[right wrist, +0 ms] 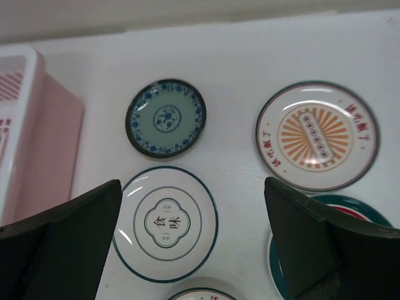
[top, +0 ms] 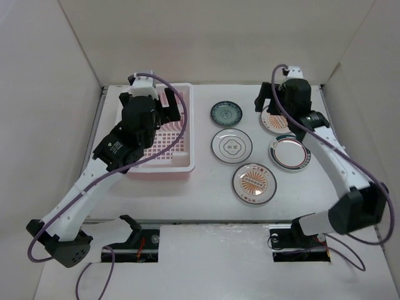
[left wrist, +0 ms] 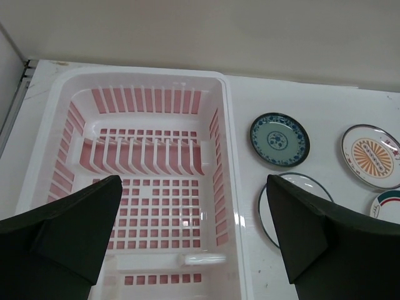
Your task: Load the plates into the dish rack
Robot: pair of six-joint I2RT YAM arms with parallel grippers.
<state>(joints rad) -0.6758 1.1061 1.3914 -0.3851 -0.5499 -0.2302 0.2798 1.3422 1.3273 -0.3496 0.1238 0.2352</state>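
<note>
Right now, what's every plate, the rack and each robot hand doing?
dish rack: upright, empty.
blue-green plate: on table.
white ringed plate: on table.
near sunburst plate: on table.
far sunburst plate: on table.
coloured-rim plate: on table.
left end effector: open, empty, over rack.
right end effector: open, empty, over plates.
</note>
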